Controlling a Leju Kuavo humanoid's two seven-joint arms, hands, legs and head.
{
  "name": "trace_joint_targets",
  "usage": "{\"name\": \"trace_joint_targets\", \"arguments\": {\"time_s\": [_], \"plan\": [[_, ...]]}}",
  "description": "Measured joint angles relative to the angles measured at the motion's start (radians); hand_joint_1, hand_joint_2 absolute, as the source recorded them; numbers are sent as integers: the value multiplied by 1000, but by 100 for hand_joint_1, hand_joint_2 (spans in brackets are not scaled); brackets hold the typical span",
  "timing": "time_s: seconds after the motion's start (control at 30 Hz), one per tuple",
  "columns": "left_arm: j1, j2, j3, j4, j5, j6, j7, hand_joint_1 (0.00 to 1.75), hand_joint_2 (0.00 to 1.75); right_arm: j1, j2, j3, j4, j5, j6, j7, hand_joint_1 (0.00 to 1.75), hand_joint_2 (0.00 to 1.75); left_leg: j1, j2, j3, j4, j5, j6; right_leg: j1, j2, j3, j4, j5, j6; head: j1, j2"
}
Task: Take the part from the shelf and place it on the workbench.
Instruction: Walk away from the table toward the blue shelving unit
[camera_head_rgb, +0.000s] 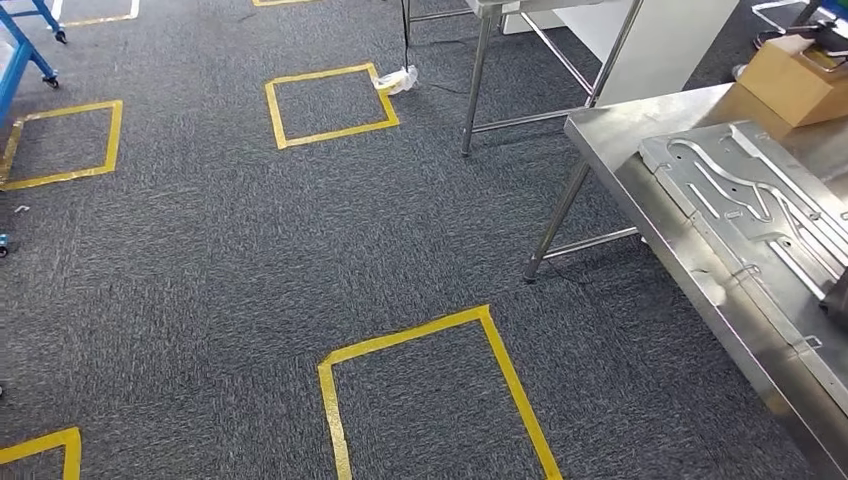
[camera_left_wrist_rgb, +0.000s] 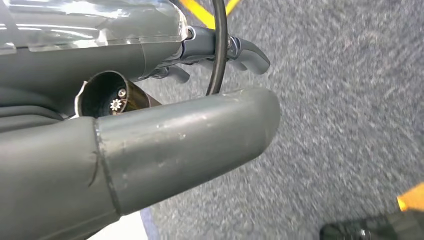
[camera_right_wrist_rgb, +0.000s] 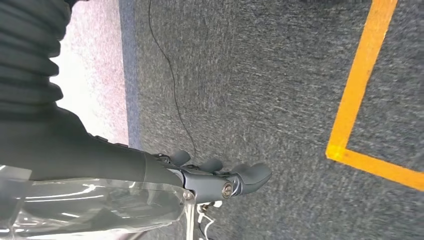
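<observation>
Since the flat stamped silver metal part (camera_head_rgb: 745, 195) already lies on the steel bench (camera_head_rgb: 610, 135) at my right, I'd say turning away cleanly matters now; left hand (camera_left_wrist_rgb: 150, 150) and right hand (camera_right_wrist_rgb: 220, 182) hang over grey carpet (camera_head_rgb: 200, 260), fingers loose, holding nothing.

The floor (camera_head_rgb: 200, 250) is rough, matt grey carpet marked with squares of smooth yellow tape (camera_head_rgb: 420, 345). The workbench (camera_head_rgb: 610, 135) is brushed, dully shining steel on slim metal legs, the part (camera_head_rgb: 745, 195) lying on it is pressed sheet metal with a pale satin sheen, and the box (camera_head_rgb: 795, 80) behind is plain brown cardboard. The left hand (camera_left_wrist_rgb: 190, 145) and right hand (camera_right_wrist_rgb: 220, 182) look like matt grey plastic, scuffed on the thumb, beside glossy clear covers
</observation>
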Motion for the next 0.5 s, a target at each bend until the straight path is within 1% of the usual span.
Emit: {"name": "trace_joint_targets", "arguments": {"time_s": [0.03,0.07,0.1,0.13,0.17,0.2,0.23,0.27,0.3,0.33,0.37,0.4,0.43,0.47,0.5], "plan": [[2,0,0,0,-1,0,1,0,0,-1,0,0,0,1,-1,1,0,175,1,-15,-2,-5,5,8,-4,9,-33,75,-39,8,0,0],[3,0,0,0,-2,0,1,0,0,-1,0,0,0,2,-1,3,0,175,3,-29,-3,-9,10,15,-9,20,-65,146,-70,14,0,0],[4,0,0,0,-3,0,1,0,0,0,0,0,0,3,-1,5,0,175,3,-43,-4,-9,12,17,-13,30,-90,199,-87,18,0,0],[5,0,0,0,-3,0,1,0,0,0,0,0,0,4,-1,7,0,175,3,-54,-3,-9,12,17,-14,33,-74,164,-55,16,0,0],[5,0,0,0,-3,0,1,0,0,0,0,-1,0,4,-1,9,0,175,3,-65,-2,-9,12,16,-15,45,-44,97,-12,13,0,0],[5,0,0,0,-3,0,2,0,0,1,0,-1,0,4,-1,11,0,175,3,-76,-1,-10,14,13,-16,68,-12,29,20,9,0,0],[4,-1,0,0,-4,1,2,0,0,2,0,-1,1,4,0,13,0,175,3,-86,-2,-10,15,10,-16,89,13,-27,43,5,0,0],[2,-1,0,0,-4,1,3,0,0,2,0,-2,1,4,1,15,0,175,5,-96,-4,-11,18,5,-15,105,27,-60,52,2,0,0],[2,-2,0,0,-4,2,5,0,0,2,0,-2,2,4,2,18,0,175,7,-105,-7,-13,21,-2,-14,110,31,-70,50,-1,0,0],[2,-2,0,0,-3,2,6,0,0,0,0,-3,2,4,2,20,0,175,8,-115,-10,-15,26,-9,-12,102,31,-77,52,-3,0,0],[3,-2,0,0,-3,3,8,0,0,-3,0,-5,2,4,3,23,0,175,9,-118,-12,-16,26,-15,-15,90,34,-85,55,-8,0,0],[4,-2,0,0,-2,5,11,0,0,-4,0,-6,2,4,4,25,0,175,8,-107,-17,-9,20,-20,-16,79,37,-95,59,-13,0,0],[4,-2,0,0,-1,7,13,0,0,-3,0,-7,2,4,4,27,0,175,5,-87,-27,14,2,-24,-18,66,41,-104,64,-19,-1,0],[4,-2,0,0,-1,10,16,0,0,-1,1,-8,2,4,5,29,0,175,3,-62,-48,59,-27,-26,-18,52,44,-111,68,-23,-1,0],[4,-2,0,0,0,13,17,0,0,1,1,-9,2,4,5,30,0,175,2,-41,-77,122,-61,-28,-14,39,43,-112,69,-26,-1,0]]}}
